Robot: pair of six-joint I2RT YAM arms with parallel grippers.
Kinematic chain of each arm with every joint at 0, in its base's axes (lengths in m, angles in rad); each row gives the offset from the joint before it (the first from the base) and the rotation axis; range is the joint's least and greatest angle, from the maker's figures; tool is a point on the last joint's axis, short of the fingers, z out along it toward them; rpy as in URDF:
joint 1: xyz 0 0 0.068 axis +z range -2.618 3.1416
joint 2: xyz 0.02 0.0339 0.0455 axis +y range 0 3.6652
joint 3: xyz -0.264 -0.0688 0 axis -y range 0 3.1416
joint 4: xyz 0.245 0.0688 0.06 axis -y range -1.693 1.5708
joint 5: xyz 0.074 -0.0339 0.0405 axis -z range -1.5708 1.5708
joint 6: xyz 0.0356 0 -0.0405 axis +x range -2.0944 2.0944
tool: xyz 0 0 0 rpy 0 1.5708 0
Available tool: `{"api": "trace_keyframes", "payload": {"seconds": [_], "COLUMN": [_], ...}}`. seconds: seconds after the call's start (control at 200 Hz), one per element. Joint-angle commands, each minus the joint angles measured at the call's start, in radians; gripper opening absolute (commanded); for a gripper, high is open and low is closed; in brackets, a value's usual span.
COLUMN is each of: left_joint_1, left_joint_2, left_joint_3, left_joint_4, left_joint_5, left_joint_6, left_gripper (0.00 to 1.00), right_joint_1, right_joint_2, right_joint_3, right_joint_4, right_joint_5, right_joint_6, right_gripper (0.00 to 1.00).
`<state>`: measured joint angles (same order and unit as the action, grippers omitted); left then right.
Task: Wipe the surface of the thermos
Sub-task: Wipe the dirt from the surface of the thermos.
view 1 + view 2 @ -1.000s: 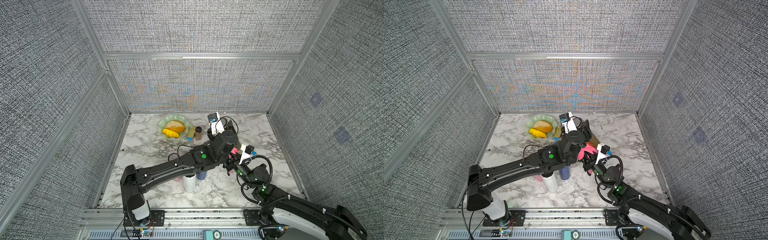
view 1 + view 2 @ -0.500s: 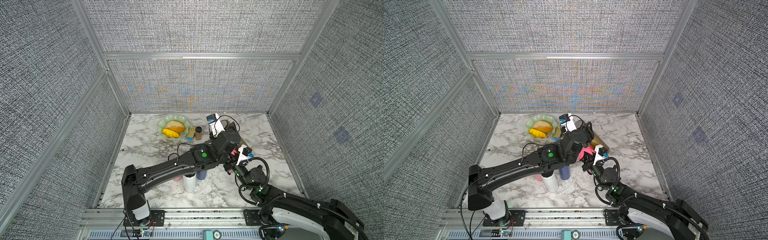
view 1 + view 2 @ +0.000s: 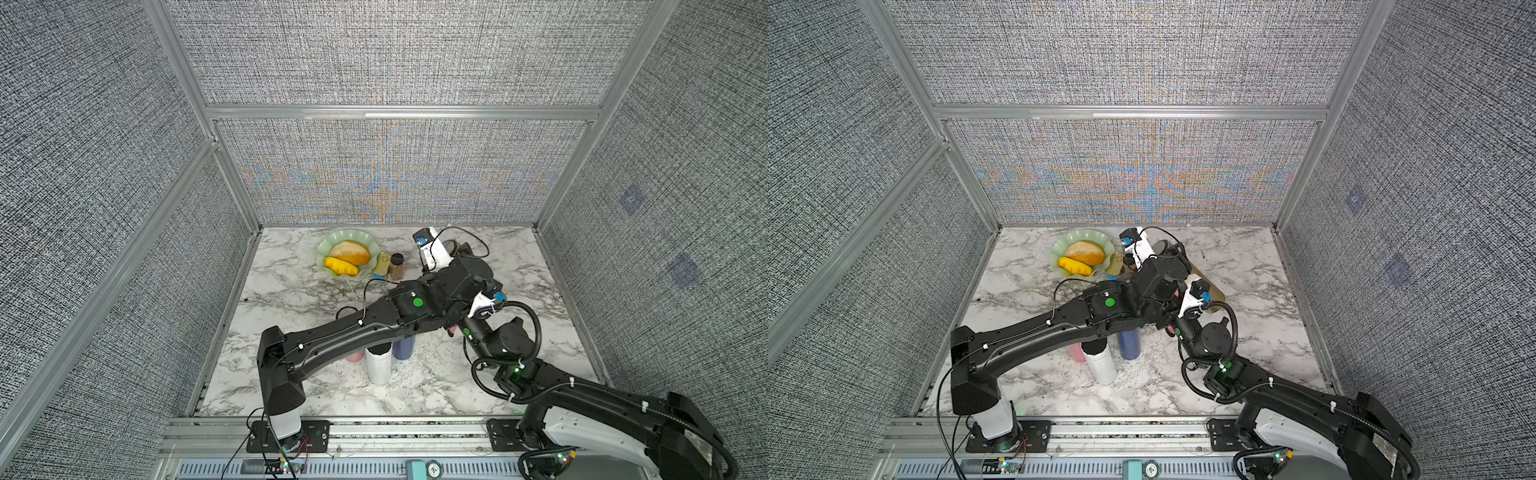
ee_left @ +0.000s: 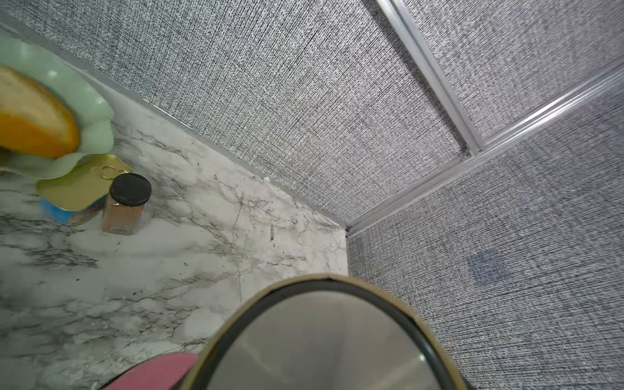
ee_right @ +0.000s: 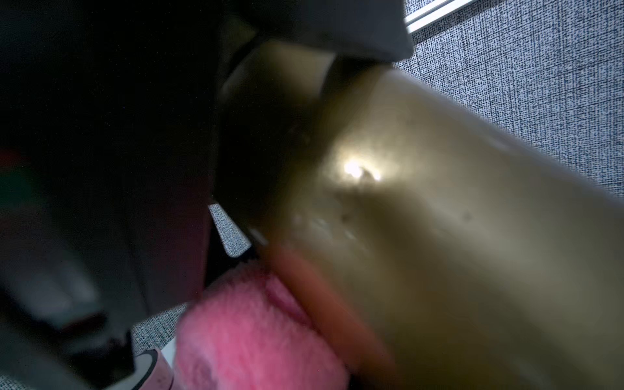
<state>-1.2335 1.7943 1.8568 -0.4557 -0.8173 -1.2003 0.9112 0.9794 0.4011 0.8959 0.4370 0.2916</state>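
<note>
Marble tabletop [image 3: 291, 291], grey woven walls [image 3: 395, 54], aluminium rails [image 3: 399, 111], gold thermos [image 5: 439, 219], pink cloth [image 5: 253, 337]

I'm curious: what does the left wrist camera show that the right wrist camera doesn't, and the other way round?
Only the left wrist view shows the marble tabletop with a green plate of food, a pull-tab tin can and a black-lidded spice jar. It also shows the steel base of the thermos.

Only the right wrist view shows the thermos's gold side close up, with small specks on it and the fluffy pink cloth lying against it.

Both show the thermos, some of the pink cloth and the grey woven wall.
</note>
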Motion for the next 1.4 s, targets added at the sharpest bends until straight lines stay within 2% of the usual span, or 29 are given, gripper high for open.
{"api": "trace_keyframes", "payload": {"seconds": [0.0, 0.105, 0.195, 0.395, 0.55, 0.66, 0.84, 1.001, 1.241, 1.396], "left_joint_1": [-0.001, -0.001, -0.002, -0.001, -0.001, 0.005, 0.019, 0.027, 0.029, 0.031], "left_joint_2": [0.023, 0.031, 0.028, 0.025, 0.041, 0.070, 0.099, 0.103, 0.105, 0.100], "left_joint_3": [0.059, 0.081, 0.079, 0.093, 0.117, 0.165, 0.212, 0.212, 0.209, 0.203], "left_joint_4": [-0.244, -0.277, -0.295, -0.347, -0.402, -0.494, -0.613, -0.607, -0.601, -0.604], "left_joint_5": [-0.033, -0.027, -0.023, -0.020, -0.025, -0.020, -0.004, 0.024, 0.053, 0.053], "left_joint_6": [-0.083, -0.106, -0.134, -0.194, -0.247, -0.312, -0.405, -0.407, -0.391, -0.390], "left_gripper": [0.00, 0.00, 0.00, 0.00, 0.00, 0.00, 0.00, 0.00, 0.00, 0.00], "right_joint_1": [-0.004, -0.004, -0.002, 0.028, 0.070, 0.078, 0.078, 0.082, 0.106, 0.107], "right_joint_2": [0.003, -0.031, -0.049, -0.040, 0.038, 0.084, 0.107, 0.126, 0.181, 0.276], "right_joint_3": [-0.097, -0.182, -0.185, -0.055, 0.050, 0.020, -0.167, -0.200, -0.006, -0.017], "right_joint_4": [0.210, 0.239, 0.228, 0.212, 0.214, 0.288, 0.521, 0.600, 0.543, 0.655], "right_joint_5": [0.178, 0.248, 0.261, 0.194, 0.192, 0.272, 0.457, 0.492, 0.409, 0.489], "right_joint_6": [-0.004, -0.001, -0.015, -0.072, -0.091, -0.102, -0.156, -0.202, -0.250, -0.295], "right_gripper": [0.00, 0.00, 0.00, 0.00, 0.00, 0.00, 0.00, 0.00, 0.00, 0.00]}}
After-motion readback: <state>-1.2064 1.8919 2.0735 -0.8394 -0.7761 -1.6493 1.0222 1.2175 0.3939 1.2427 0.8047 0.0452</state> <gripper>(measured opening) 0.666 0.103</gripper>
